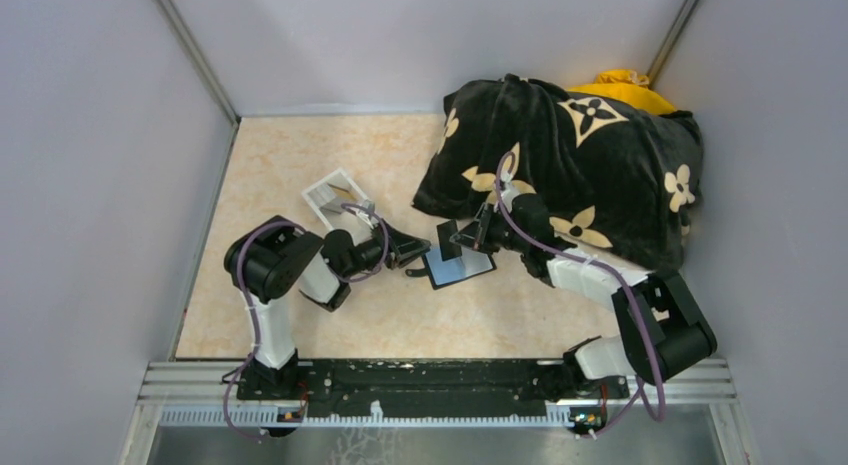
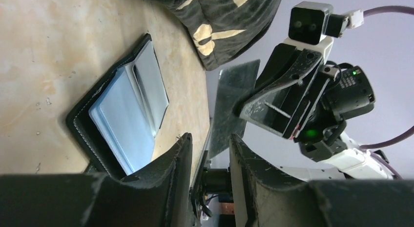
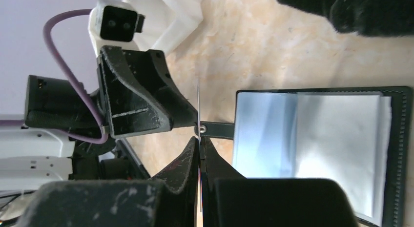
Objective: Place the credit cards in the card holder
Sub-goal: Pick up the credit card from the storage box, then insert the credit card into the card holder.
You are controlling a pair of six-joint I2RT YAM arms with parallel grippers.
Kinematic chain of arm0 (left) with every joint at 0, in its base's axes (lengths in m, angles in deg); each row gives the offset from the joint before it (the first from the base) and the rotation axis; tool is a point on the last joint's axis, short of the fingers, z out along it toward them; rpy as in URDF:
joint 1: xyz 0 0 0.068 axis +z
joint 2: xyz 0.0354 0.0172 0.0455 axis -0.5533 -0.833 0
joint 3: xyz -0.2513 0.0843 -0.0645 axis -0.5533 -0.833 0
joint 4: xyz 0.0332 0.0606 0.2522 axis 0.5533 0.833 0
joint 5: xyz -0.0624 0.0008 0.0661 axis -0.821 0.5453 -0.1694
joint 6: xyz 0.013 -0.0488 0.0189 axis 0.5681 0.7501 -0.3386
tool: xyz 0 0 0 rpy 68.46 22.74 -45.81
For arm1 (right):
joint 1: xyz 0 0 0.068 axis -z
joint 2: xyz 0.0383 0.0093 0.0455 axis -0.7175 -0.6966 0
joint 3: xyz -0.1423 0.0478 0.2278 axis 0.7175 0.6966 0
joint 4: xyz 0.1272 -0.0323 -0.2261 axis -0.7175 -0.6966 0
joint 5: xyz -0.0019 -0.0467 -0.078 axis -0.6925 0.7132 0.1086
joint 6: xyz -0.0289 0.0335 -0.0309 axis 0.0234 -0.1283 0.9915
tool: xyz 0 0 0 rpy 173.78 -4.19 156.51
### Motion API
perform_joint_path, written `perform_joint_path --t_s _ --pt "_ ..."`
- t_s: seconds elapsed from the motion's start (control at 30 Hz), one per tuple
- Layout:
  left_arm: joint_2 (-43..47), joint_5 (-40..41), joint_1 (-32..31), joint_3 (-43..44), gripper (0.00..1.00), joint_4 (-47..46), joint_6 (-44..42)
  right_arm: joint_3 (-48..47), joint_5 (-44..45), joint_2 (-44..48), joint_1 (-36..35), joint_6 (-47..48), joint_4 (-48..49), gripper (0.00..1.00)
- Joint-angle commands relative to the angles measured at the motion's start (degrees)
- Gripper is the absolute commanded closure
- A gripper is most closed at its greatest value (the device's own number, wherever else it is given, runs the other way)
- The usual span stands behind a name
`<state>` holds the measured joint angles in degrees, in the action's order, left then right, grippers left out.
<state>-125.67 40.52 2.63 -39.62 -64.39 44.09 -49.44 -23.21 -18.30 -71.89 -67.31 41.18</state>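
Top view: the card holder [image 1: 462, 270] is lying open on the table [image 1: 290, 315] between the two arms, just beside the flower-patterned cushion [image 1: 580, 165]. The right gripper [image 1: 465, 237] is holding a dark credit card [image 1: 447, 232] at the holder's far left corner. The left gripper [image 1: 405, 250] is sitting at the holder's left side, with the pale tray [image 1: 335, 197] behind it.

Right wrist view: the right jaws are pressing shut on the card, which is showing edge-on as a thin upright line. It is standing just off the holder's edge, where a black tab [image 3: 219, 130] is sticking out toward the left arm's fingers.

Left wrist view: the left jaws are standing narrowly apart in the air above the table, with an empty gap showing between them, so they are not holding that tab. The card is standing on edge, apart from the holder's pale lining.

The job is looking barely begun: one card is lined up but not yet in any pocket, and whether others are already tucked in or waiting in the tray cannot be told
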Motion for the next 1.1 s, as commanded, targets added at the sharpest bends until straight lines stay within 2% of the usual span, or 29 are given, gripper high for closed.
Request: perform_joint_path --t_s 0.0,0.17,0.37,0.5,0.63,0.87,1.07 --pt "3.7 0.7 0.4 -1.1 0.60 -2.4 -5.3 -5.7 1.4 2.5 1.5 7.3 -11.2 1.00" --pt "9.9 1.4 -0.1 0.3 0.66 13.6 -12.1 -8.1 3.3 0.2 1.5 11.6 -17.1 1.00" --pt "15.7 5.1 -3.7 6.6 0.84 37.4 -22.2 -9.4 5.5 -2.8 1.5 14.4 -19.5 1.00" --pt "16.0 8.3 -6.1 11.2 0.93 48.1 -26.6 -10.1 6.4 -4.2 1.5 15.7 -20.3 1.00" --pt "15.2 10.8 -7.5 14.4 1.00 55.2 -29.0 -10.6 7.0 -5.2 1.5 16.8 -20.5 1.00" --pt "14.0 14.2 -9.6 19.2 1.00 64.3 -31.9 -11.0 7.2 -6.9 1.5 17.4 -19.8 1.00" --pt "13.9 16.6 -10.6 19.8 1.00 68.2 -32.7 -11.1 6.9 -8.5 1.5 17.4 -18.5 1.00"
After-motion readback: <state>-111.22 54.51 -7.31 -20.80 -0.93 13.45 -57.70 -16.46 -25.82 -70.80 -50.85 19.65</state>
